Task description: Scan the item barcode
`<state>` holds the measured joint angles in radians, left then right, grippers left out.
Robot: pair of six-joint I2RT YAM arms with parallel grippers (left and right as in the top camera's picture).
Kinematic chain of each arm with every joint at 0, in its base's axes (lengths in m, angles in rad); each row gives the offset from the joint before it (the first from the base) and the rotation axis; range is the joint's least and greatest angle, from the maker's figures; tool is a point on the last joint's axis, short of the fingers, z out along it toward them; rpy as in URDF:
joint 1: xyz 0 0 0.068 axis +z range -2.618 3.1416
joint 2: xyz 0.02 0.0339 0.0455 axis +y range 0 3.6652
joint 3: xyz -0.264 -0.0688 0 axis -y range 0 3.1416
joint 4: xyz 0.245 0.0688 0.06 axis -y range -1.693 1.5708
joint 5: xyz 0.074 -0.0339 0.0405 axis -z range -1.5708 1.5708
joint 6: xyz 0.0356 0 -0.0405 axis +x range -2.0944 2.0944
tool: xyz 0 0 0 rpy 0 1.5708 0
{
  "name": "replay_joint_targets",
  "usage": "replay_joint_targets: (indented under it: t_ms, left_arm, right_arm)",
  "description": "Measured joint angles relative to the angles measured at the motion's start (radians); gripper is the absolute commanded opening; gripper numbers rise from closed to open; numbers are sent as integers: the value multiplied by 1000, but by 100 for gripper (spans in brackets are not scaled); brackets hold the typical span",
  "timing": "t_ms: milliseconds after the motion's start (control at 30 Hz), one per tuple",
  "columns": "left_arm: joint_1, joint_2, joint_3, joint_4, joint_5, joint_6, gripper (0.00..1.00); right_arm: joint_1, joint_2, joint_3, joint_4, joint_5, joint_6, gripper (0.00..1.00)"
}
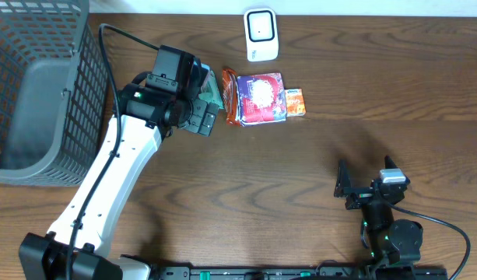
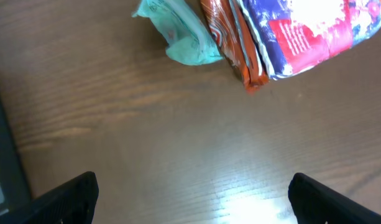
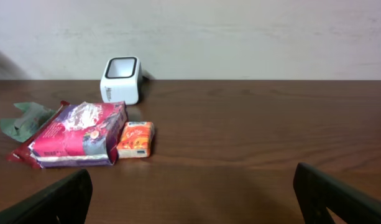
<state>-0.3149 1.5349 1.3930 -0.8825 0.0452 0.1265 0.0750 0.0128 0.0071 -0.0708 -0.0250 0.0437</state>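
A row of items lies at the back middle of the table: a teal packet (image 1: 212, 88), an orange-red packet (image 1: 230, 97), a purple and pink pack (image 1: 260, 97) and a small orange box (image 1: 295, 102). Behind them stands the white scanner (image 1: 261, 35). My left gripper (image 1: 205, 106) hovers just left of the teal packet, open and empty. In the left wrist view, the teal packet (image 2: 178, 31), the orange-red packet (image 2: 234, 43) and the purple pack (image 2: 308, 34) lie beyond my left gripper (image 2: 193, 199). My right gripper (image 1: 366, 187) (image 3: 193, 199) is open and empty at the front right, facing the scanner (image 3: 122, 79) and the pack (image 3: 78, 134). No barcode shows.
A grey wire basket (image 1: 36, 93) fills the back left corner, close to the left arm. Bare wooden table (image 1: 316, 179) lies between the items and the right gripper.
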Motion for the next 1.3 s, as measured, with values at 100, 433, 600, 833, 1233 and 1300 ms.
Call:
replay_joint_targets:
  t_ms: [100,433,600,833,1233,1300]
  left_arm:
    - [0,0,0,-49,3,0,98]
    - [0,0,0,-54,5,0,98]
    - [0,0,0,-54,5,0,98]
    - [0,0,0,-54,5,0,98]
    - [0,0,0,-54,5,0,98]
    - [0,0,0,-54,5,0,98]
  right_arm:
    - [0,0,0,0,0,0,99]
    - [0,0,0,0,0,0,99]
    - [0,0,0,0,0,0,99]
    - [0,0,0,0,0,0,99]
    - [0,0,0,0,0,0,99]
    - [0,0,0,1,5,0,99]
